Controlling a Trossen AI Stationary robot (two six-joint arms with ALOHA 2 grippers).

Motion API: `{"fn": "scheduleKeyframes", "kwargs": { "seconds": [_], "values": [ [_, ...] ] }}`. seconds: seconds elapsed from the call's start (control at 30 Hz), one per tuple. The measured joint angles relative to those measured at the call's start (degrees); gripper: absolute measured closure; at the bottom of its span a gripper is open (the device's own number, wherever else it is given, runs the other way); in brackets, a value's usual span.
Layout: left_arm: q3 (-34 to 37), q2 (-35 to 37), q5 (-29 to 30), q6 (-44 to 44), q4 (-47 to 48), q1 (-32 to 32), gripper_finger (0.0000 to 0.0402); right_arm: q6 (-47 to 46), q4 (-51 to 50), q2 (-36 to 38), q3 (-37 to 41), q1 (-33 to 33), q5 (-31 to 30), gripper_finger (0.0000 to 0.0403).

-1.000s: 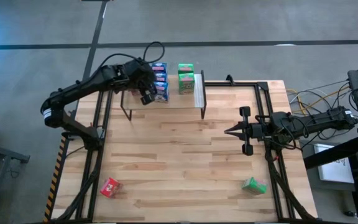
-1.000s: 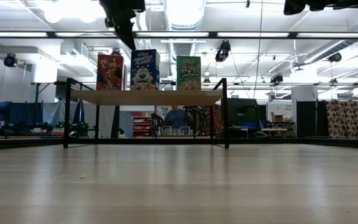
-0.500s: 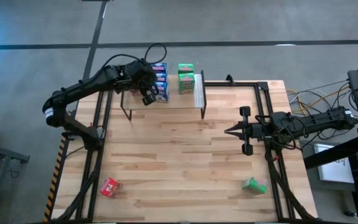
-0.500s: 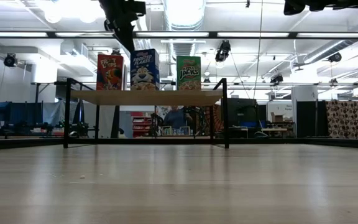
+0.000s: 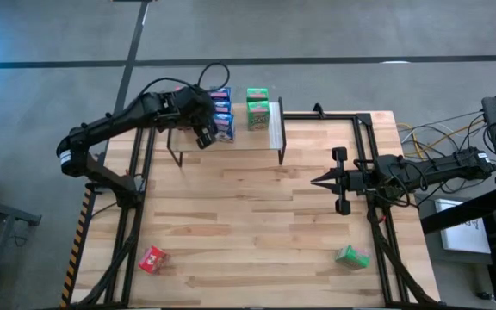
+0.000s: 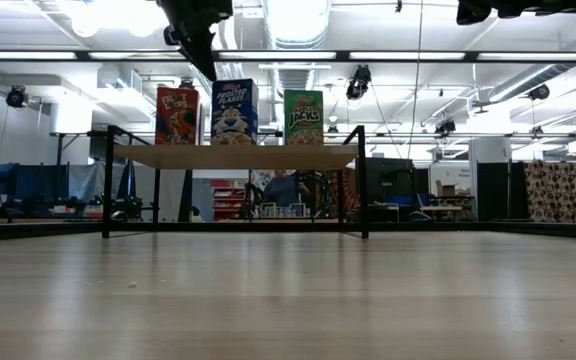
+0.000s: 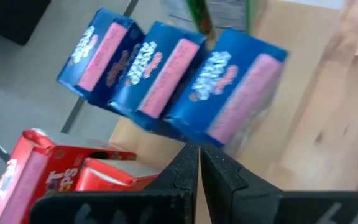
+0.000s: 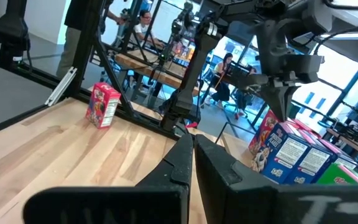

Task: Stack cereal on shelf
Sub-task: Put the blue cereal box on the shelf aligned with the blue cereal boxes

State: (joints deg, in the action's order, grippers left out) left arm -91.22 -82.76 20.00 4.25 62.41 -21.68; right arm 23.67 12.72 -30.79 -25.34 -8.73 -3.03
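The shelf (image 5: 231, 145) stands at the table's far edge; the low view shows its board (image 6: 233, 156). On it, upright on their bottom ends, stand red cereal boxes (image 6: 176, 115), three blue ones (image 7: 160, 74) and green ones (image 5: 257, 108). My left gripper (image 6: 208, 68) is shut and slants down over the gap between the red and blue rows (image 7: 199, 152). A red box (image 5: 153, 258) and a green box (image 5: 351, 256) lie on the table near its front edge. My right gripper (image 5: 314, 182) is shut, level above the table's right half, holding nothing. My left gripper has its shut fingertips (image 7: 191, 155) close to the top corner of the nearest blue box (image 6: 215, 84), coming from above at a slant. I cannot tell whether they touch it.
Black frame bars (image 5: 136, 181) run along the table's left and right sides (image 5: 370, 164). Bare tabletop (image 5: 248, 224) lies between the shelf and the two loose boxes. People and furniture show in the room beyond the shelf.
My left gripper has rolled a little about its own line while staying above the shelf's boxes. The boxes stand where they were.
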Motion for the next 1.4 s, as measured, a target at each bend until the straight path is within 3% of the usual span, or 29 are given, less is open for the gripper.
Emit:
{"fn": "scheduleKeyframes", "kwargs": {
  "seconds": [0.3,0.47,0.67,0.93,1.1,1.4],
  "values": [
    [0.48,1.57,0.67,-1.17,-0.56,9.13,0.0401,-6.23,3.36,-1.7,-0.06,0.05,-9.56,0.0394],
    [5.22,6.16,5.68,-2.79,-3.12,15.64,0.0401,-14.11,3.44,-5.41,-2.81,1.06,-10.56,0.0394],
    [16.16,14.46,10.16,-4.85,-10.52,20.68,0.0401,-19.82,0.81,-14.09,-8.48,3.53,-10.53,0.0394],
    [30.11,23.36,11.2,-4.28,-20.99,20.91,0.0401,-20.64,-2.45,-25.58,-19.44,8.15,-10.03,0.0394],
    [35.0,26.3,13.33,-2.13,-25.91,20.89,0.0401,-19.48,-7.14,-31.52,-26.67,11.61,-9.6,0.0394],
    [40.08,27.65,17.28,4.89,-33.94,20.57,0.0401,-17.98,-8.16,-42.13,-36.15,18.67,-0.23,0.0394]
  ]
}}
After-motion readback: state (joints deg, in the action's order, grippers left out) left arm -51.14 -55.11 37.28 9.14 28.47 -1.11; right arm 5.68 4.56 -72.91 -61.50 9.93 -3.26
